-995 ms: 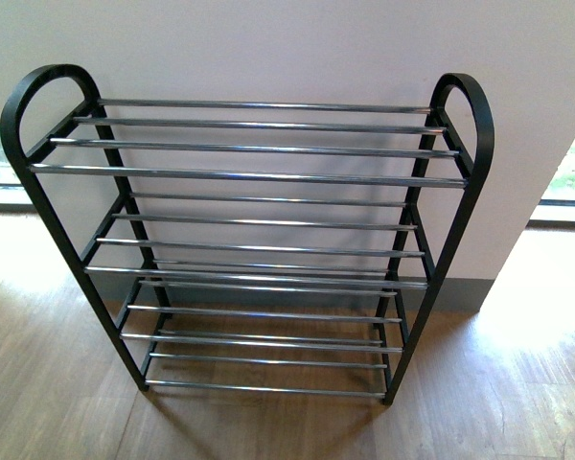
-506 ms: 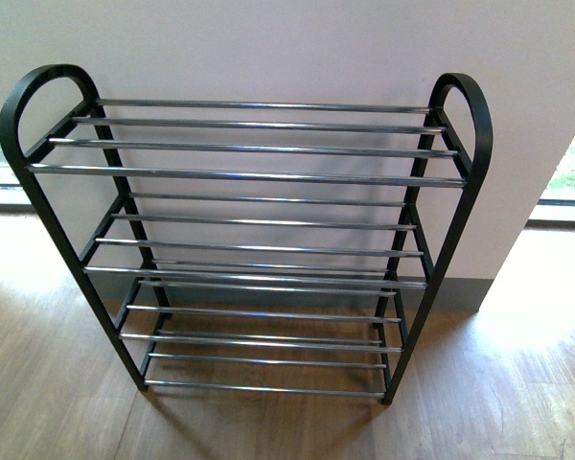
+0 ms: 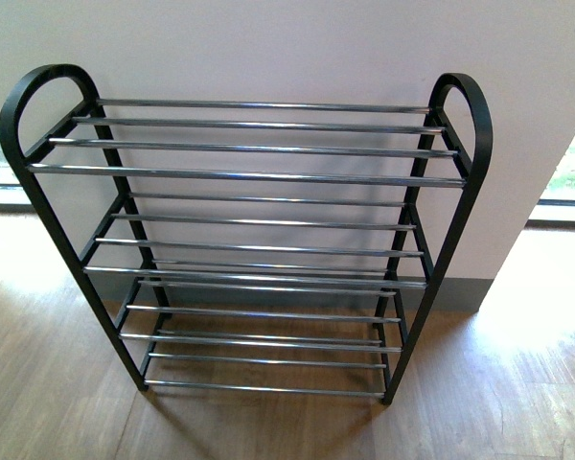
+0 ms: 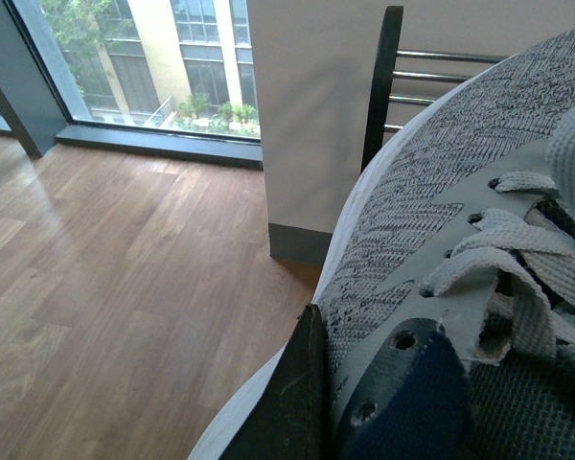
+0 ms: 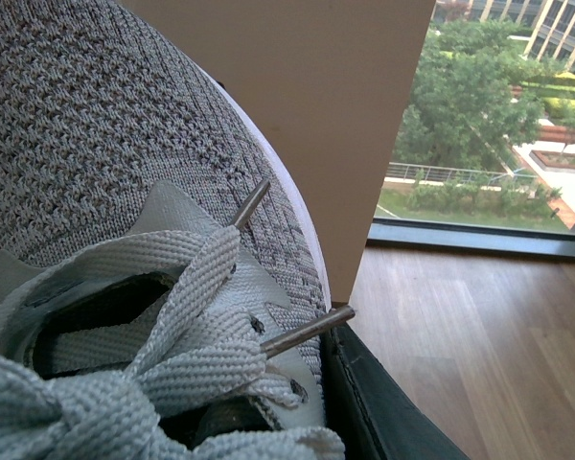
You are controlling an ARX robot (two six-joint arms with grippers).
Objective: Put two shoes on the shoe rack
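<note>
Holding a grey knit sneaker with a white sole (image 4: 441,192) above the wooden floor (image 4: 125,268), the left gripper (image 4: 311,407) is clenched on it. The black-framed, chrome-barred shoe rack (image 3: 249,175) stands against the pale wall (image 3: 268,48). The right gripper (image 5: 383,412) clasps the second grey knit sneaker (image 5: 96,125).

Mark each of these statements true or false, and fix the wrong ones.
1. The shoe rack holds no shoes. True.
2. The rack stands on carpet. False: it stands on a wooden floor.
3. The left wrist view shows a grey knit left-arm sneaker up close. True.
4. The right-arm sneaker has black laces. False: its laces are pale grey.
5. Both arms show in the front view. False: neither does.
</note>
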